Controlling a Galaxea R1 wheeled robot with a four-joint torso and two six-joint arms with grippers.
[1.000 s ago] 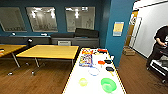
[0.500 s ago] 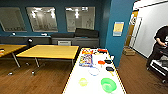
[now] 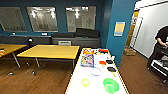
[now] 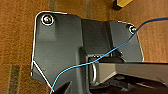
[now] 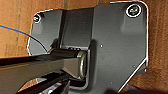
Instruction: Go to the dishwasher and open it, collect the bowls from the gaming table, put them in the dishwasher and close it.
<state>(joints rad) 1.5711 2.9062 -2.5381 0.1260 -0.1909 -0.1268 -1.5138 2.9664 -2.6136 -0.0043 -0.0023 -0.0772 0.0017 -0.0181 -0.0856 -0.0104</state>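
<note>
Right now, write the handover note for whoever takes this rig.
Pincers: the wrist views show floor under both arms; open or shut cannot be told.
Things: the larger green bowl and the smaller pale bowl sit on the near end of the white gaming table, game boxes farther along it.
Done: robot faces the table.
Left: collect both bowls, load the dishwasher, close it.

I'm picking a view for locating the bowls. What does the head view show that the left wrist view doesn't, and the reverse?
Head view: the white gaming table with the green bowl, the pale yellow-green bowl and game boxes, a yellow-topped table, and a person on the right. Left wrist view: a blue cable across the robot's dark plate. Both: brown wooden floor.
</note>
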